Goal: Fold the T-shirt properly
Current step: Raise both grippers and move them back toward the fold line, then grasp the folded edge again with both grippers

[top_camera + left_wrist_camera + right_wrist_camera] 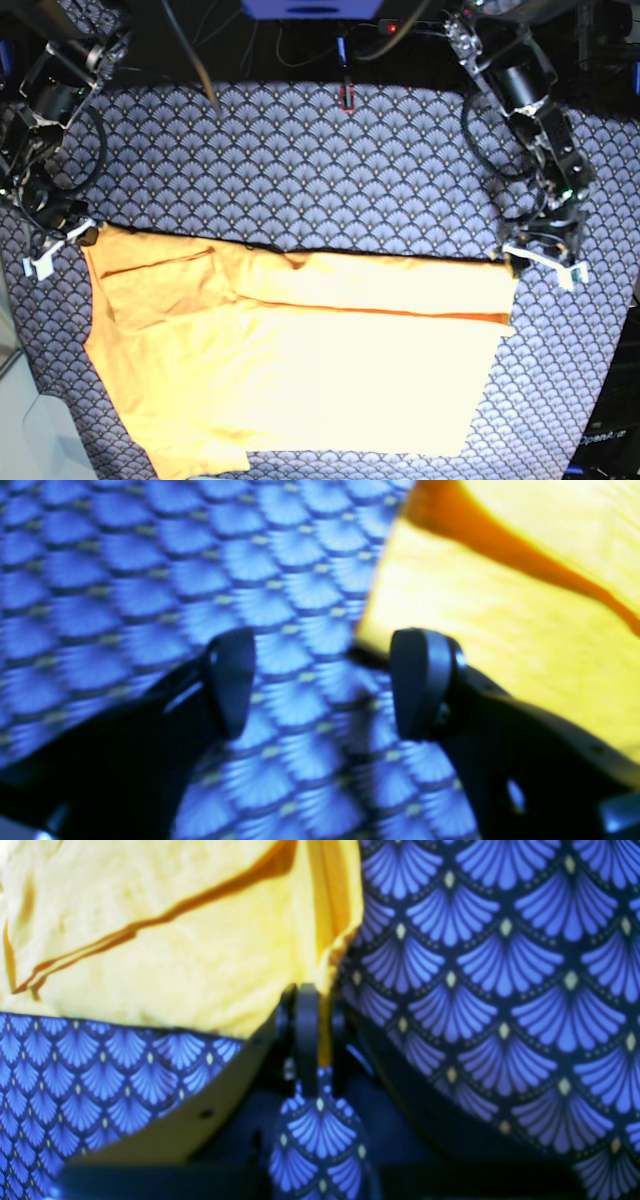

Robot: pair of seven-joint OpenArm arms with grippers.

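The yellow-orange T-shirt (300, 370) lies spread across the table in the base view, with its top part folded over in a band. My right gripper (314, 1010) is shut on a thin edge of the T-shirt (200, 955); in the base view this gripper (62, 243) sits at the shirt's left corner. My left gripper (322, 680) stands open just above the tablecloth, with only cloth between its fingers. The T-shirt (500, 630) edge lies beside its right finger (420, 680). In the base view the left gripper (543, 258) is at the shirt's right edge.
A blue-grey scallop-patterned tablecloth (330, 170) covers the whole table. Cables and a small red-edged object (346, 97) lie at the back middle. The table's edge and the floor show at the lower left (30, 420).
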